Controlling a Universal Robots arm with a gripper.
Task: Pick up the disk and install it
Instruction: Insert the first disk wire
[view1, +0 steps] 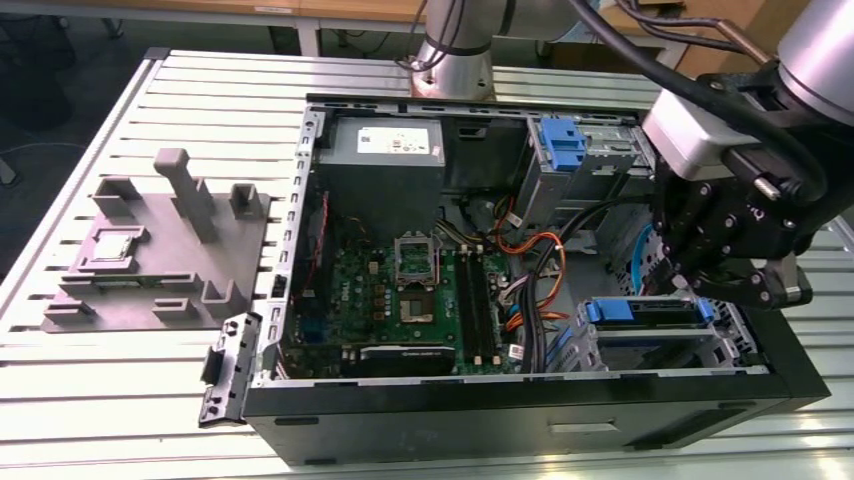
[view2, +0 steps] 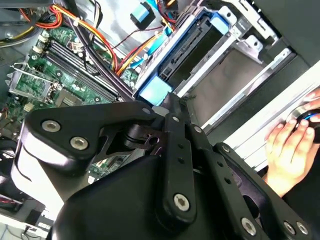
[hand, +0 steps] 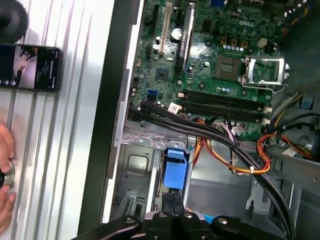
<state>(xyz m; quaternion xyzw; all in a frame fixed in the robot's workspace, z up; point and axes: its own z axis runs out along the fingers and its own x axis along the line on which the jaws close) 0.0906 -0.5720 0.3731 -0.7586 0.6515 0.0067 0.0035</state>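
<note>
The disk sits in its blue plastic carrier (view1: 647, 312) inside the lower drive bay at the front right corner of the open computer case (view1: 534, 400). The carrier's blue end tab (hand: 176, 172) (view2: 154, 91) sticks out of the bay toward the motherboard. My gripper (view1: 731, 290) hangs right over this bay, shut, with its tips (hand: 172, 205) (view2: 169, 102) clear of the blue tab. The disk's metal body is hidden inside the bay and behind the gripper.
The motherboard (view1: 414, 290) fills the case floor, and orange and black cables (view1: 541, 290) run beside the bay. A grey power supply (view1: 398, 145) and a second blue carrier (view1: 563, 140) sit at the back. A grey fixture (view1: 160, 250) lies on the exterior view's left. A hand (view2: 290, 145) rests outside the case.
</note>
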